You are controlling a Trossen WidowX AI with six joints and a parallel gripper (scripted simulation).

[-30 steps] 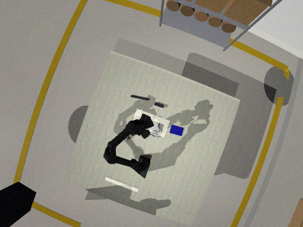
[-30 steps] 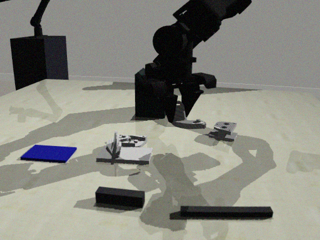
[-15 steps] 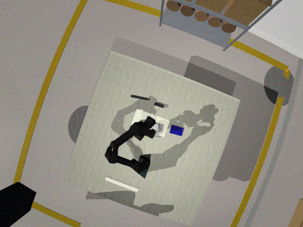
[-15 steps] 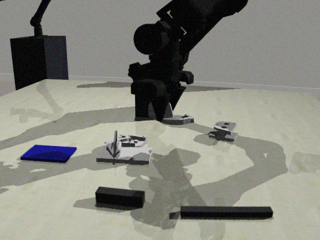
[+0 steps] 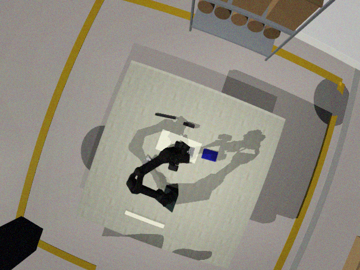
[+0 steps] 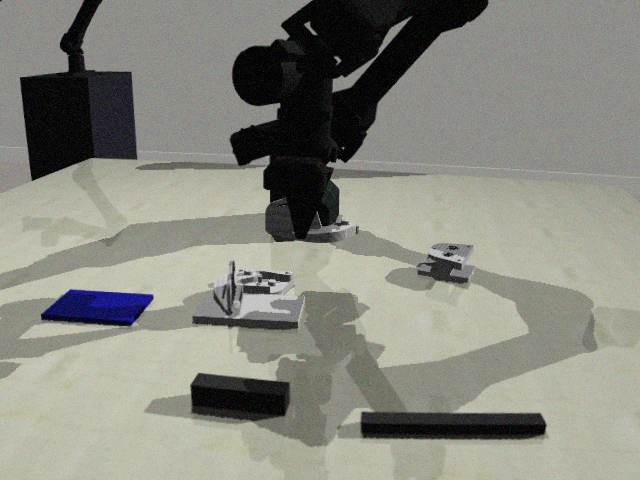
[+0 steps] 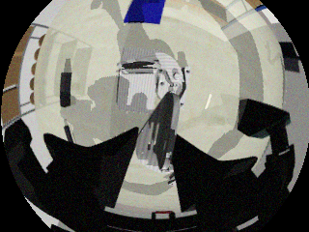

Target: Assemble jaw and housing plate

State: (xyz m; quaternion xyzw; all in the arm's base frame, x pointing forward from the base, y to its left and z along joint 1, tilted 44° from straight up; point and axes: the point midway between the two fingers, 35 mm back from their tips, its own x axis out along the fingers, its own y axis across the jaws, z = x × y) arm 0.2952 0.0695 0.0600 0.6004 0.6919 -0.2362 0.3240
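Note:
My gripper (image 6: pixel 302 232) (image 7: pixel 154 133) is shut on a grey jaw (image 6: pixel 334 233) (image 7: pixel 158 140). Its broad flat blade stands between the fingers, and a curved lower part sticks out to the right in the exterior view. The held jaw is in the air behind and above the pale base plate (image 5: pixel 161 143) (image 6: pixel 290 308) (image 7: pixel 126 99). The other jaw (image 6: pixel 225 295) (image 7: pixel 137 64) is on the base, its blade upright at the left in the exterior view. The free pin cannot be told clearly. The housing plate (image 6: pixel 452 253), with two dark holes, rests on a small stand at the right.
A blue flat block (image 5: pixel 209 154) (image 6: pixel 98 307) (image 7: pixel 145 11) lies beside the base. A short black bar (image 5: pixel 189 125) (image 6: pixel 240 395) and a long black bar (image 5: pixel 165 116) (image 6: pixel 453 424) lie on the side toward the exterior camera. A white strip (image 5: pixel 144 219) lies behind the arm's foot.

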